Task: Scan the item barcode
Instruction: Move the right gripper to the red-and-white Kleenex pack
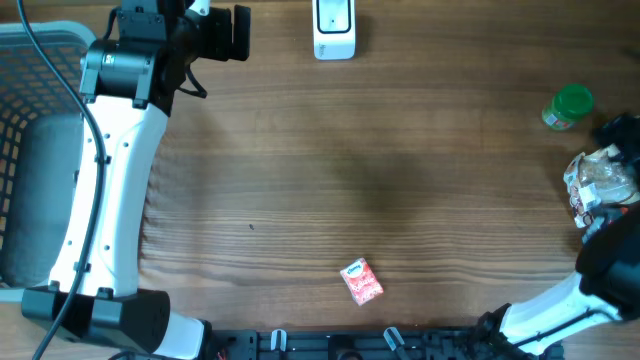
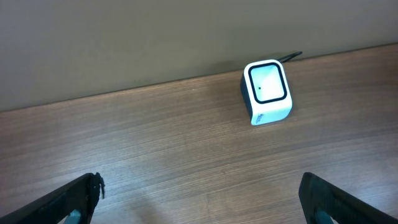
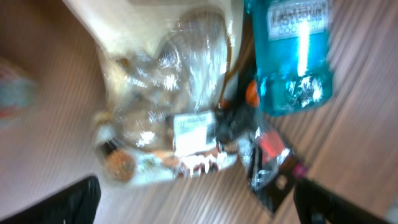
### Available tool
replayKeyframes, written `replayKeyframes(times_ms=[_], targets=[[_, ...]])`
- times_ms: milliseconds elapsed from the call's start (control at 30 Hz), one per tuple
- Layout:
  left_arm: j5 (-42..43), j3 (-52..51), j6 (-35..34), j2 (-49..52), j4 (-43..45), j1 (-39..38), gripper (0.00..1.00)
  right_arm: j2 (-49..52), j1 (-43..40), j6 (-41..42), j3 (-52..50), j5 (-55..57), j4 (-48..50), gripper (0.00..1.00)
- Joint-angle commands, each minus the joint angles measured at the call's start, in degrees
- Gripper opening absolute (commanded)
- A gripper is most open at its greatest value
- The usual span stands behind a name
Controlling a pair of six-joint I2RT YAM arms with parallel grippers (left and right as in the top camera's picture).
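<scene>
The right jaws hang over the bag [image 3: 168, 118] at the right edge of the desk [image 1: 400, 170]. They are spread wide, and the bag lies just ahead of them. The left jaws are spread wide too. They are near the far left corner, well apart from the bag, and face the scanner [image 2: 267, 92] at the middle of the far edge.

The bag is clear and crinkly, with brown bits inside and 1 small white label. The view is too blurry to read it. A blue bottle [image 3: 292, 56] and a dark packet [image 3: 270, 168] lie just beside the bag. A jar [image 1: 568, 108] with a green lid stands near. A red packet [image 1: 361, 281] lies by the near edge.

The desk is brown wood. A grey basket [image 1: 30, 60] sits at its left edge. A plain wall [image 2: 124, 43] is behind the scanner.
</scene>
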Motion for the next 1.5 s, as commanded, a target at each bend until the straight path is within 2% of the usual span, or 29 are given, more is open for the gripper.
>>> replayKeyframes(times_ms=[0,133,200,233,333,433,467,567,667,767,900,1033,1133,1233,1400,1433,1467], targets=[[0.52,0.37,-0.96,-4.44,-0.35,-0.22,1.00,-8.44,4.55,-2.05,9.46,-6.78,-6.60,1.00],[-4.81,0.37,-1.05,-8.68,-2.10,-0.22,1.00,-10.71,19.54,-3.72,9.09,-13.51,-14.12,1.00],[-6.86,0.37,-1.05,-11.50,-3.80,-0.22,1.00,-10.60,30.38,-1.86,6.64,-15.50,-15.65,1.00],[-8.76,0.37,-1.46,-13.94,-5.07,-0.22,1.00,-10.60,41.16,4.20,3.69,-15.23,-15.45,1.00],[-12.81,0.37,-3.17,-17.70,-6.64,-0.22,1.00,-10.60,56.85,21.84,-2.12,-11.61,-14.45,1.00],[-12.92,0.37,-4.39,-19.28,-8.07,-0.22,1.00,-10.60,68.98,36.30,-12.00,-17.05,-8.55,1.00],[-12.94,0.37,-4.42,-19.41,-9.14,-0.22,1.00,-10.60,75.71,47.15,-19.45,-16.31,-6.14,1.00],[-12.90,0.37,-4.50,-19.41,-9.49,-0.22,1.00,-10.60,84.19,58.25,-30.67,-24.00,-0.61,0.98],[-12.90,0.37,-5.92,-19.41,-9.75,-0.22,1.00,-10.60,88.35,59.67,-34.91,-27.58,2.51,0.96],[-12.90,0.37,-7.04,-19.41,-9.92,-0.22,1.00,-10.60,88.91,54.88,-35.60,-27.17,5.40,0.95],[-12.85,0.37,-7.04,-19.41,-11.02,-0.22,1.00,-10.60,89.07,65.53,-37.77,-29.70,5.01,0.96],[-12.87,0.37,-7.21,-19.41,-10.25,-0.22,1.00,-10.60,89.07,75.47,-40.59,-34.21,8.70,0.90],[-12.87,0.37,-7.19,-19.41,-9.51,-0.22,1.00,-10.60,89.07,75.69,-40.85,-34.75,20.24,0.91],[-12.87,0.37,-7.19,-19.41,-9.55,-0.22,1.00,-10.60,88.94,77.81,-40.85,-32.35,21.77,0.96],[-12.90,0.37,-7.17,-19.39,-9.68,-0.22,1.00,-10.60,88.78,75.36,-40.85,-31.43,18.01,1.00],[-12.90,0.37,-7.19,-19.39,-9.73,-0.22,1.00,-10.60,88.78,73.81,-40.85,-31.76,16.39,1.00],[-12.90,0.37,-7.17,-19.39,-9.79,-0.22,1.00,-10.60,88.50,66.99,-40.85,-30.67,18.97,0.95]])
